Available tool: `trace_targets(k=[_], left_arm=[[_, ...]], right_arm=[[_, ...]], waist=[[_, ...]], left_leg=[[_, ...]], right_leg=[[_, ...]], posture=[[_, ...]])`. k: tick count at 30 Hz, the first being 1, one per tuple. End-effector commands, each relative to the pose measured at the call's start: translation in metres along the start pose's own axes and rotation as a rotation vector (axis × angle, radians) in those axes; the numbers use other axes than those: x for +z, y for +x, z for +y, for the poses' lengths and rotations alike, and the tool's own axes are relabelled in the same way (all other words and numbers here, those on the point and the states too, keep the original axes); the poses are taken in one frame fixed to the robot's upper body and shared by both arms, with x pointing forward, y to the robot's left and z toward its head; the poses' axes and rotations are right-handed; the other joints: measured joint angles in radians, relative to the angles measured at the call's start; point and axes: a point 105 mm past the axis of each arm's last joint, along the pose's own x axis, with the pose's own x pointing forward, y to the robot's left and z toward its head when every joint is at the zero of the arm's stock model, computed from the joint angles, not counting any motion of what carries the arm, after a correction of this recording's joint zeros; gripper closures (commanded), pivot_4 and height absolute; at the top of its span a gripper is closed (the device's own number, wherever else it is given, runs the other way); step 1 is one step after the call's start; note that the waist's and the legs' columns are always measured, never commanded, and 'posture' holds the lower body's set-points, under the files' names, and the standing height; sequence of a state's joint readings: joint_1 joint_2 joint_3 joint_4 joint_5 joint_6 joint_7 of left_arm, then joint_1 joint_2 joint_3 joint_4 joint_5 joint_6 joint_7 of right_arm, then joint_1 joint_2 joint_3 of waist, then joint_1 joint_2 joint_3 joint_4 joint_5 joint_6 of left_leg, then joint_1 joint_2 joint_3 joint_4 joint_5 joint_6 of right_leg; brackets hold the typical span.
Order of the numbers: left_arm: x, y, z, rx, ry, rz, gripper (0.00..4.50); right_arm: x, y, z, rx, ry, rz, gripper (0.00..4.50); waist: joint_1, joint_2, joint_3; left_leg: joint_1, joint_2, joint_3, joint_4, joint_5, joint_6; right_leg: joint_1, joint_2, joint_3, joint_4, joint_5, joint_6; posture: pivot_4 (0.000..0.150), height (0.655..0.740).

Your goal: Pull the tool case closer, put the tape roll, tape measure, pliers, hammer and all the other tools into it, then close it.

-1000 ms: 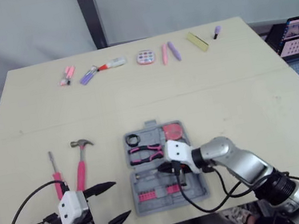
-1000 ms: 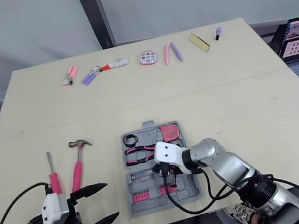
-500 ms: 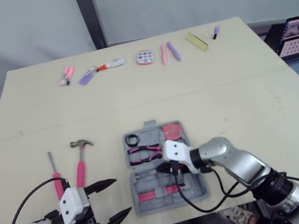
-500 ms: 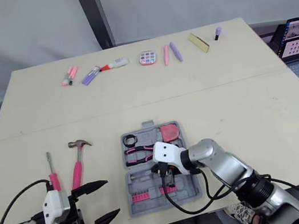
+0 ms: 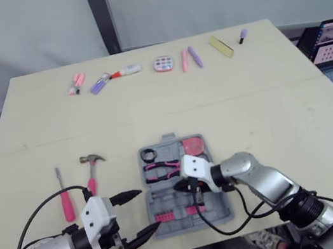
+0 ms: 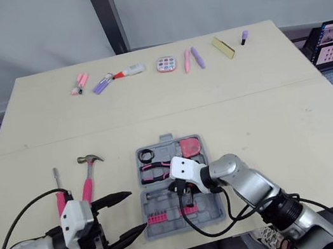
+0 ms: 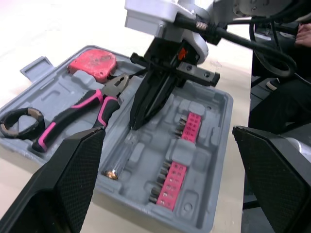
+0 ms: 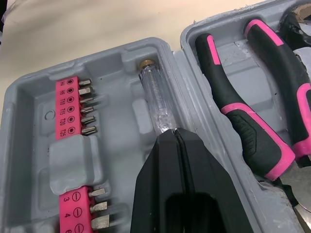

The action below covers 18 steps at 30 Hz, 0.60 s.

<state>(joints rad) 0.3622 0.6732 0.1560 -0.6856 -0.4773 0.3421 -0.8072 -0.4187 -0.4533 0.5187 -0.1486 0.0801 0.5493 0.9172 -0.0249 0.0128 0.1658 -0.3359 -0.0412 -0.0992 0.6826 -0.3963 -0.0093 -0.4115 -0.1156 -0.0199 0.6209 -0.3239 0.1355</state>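
Pale worktop [image 5: 261, 114], seam line across it. Open grey tool case [image 5: 172, 202] lies near the front edge. Pink-handled hammer [image 5: 91, 174] just left of the case, pink screwdriver [image 5: 67, 203] further left, both flat. Well beyond the case, a row along the far edge: pink markers [image 5: 75, 84], purple pen [image 5: 99, 83], white tube [image 5: 126, 71], round palette [image 5: 163, 64], pink stick [image 5: 184, 60], purple stick [image 5: 194, 56], yellow strip [image 5: 220, 46], small purple piece [image 5: 241, 36].

Grey tool case [image 7: 210, 158]; tape measure [image 7: 92, 64] apparently red.
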Motion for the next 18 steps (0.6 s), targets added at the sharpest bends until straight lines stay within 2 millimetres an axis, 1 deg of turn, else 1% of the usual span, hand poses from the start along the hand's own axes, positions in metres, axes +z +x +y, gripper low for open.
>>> trace_targets(k=[1, 5, 10, 15, 18], left_arm=[[0.008, 0.002, -0.005, -0.018, 0.007, -0.016, 0.0], [0.003, -0.001, -0.003, -0.012, -0.002, -0.005, 0.0], [0.002, 0.0, -0.004, -0.011, -0.002, -0.004, 0.0], [0.009, 0.003, -0.007, -0.015, 0.004, -0.01, 0.0], [0.017, 0.007, -0.009, -0.018, 0.011, -0.017, 0.0]], right_arm=[[-0.022, 0.0, 0.001, -0.012, 0.063, 0.062, 4.47], [-0.026, 0.0, 0.003, -0.008, 0.069, 0.068, 4.47], [-0.027, 0.001, 0.003, -0.008, 0.077, 0.07, 4.47], [-0.033, 0.002, 0.004, -0.009, 0.1, 0.077, 4.47], [-0.041, 0.003, 0.006, -0.005, 0.118, 0.09, 4.47]], waist=[[0.0, 0.0, 0.0], [0.003, 0.0, 0.0], [0.004, 0.0, -0.001], [0.005, -0.001, -0.001], [0.006, -0.001, -0.002]], left_leg=[[0.0, 0.0, 0.0, 0.0, 0.0, 0.0], [0.0, 0.0, 0.0, 0.0, 0.0, 0.0], [0.001, 0.0, 0.0, 0.0, 0.0, 0.0], [0.001, 0.0, 0.0, 0.0, 0.0, 0.0], [0.001, 0.0, 0.0, 0.0, 0.0, 0.0]], right_leg=[[0.0, 0.0, 0.0, 0.0, 0.0, 0.0], [0.001, 0.0, 0.0, 0.0, 0.0, 0.0], [0.001, 0.0, 0.0, 0.0, 0.0, 0.0], [0.001, 0.0, 0.0, 0.0, 0.0, 0.0], [0.001, 0.0, 0.0, 0.0, 0.0, 0.0]], posture=[[0.15, 0.74], [0.15, 0.74], [0.15, 0.74], [0.15, 0.74], [0.15, 0.74]])
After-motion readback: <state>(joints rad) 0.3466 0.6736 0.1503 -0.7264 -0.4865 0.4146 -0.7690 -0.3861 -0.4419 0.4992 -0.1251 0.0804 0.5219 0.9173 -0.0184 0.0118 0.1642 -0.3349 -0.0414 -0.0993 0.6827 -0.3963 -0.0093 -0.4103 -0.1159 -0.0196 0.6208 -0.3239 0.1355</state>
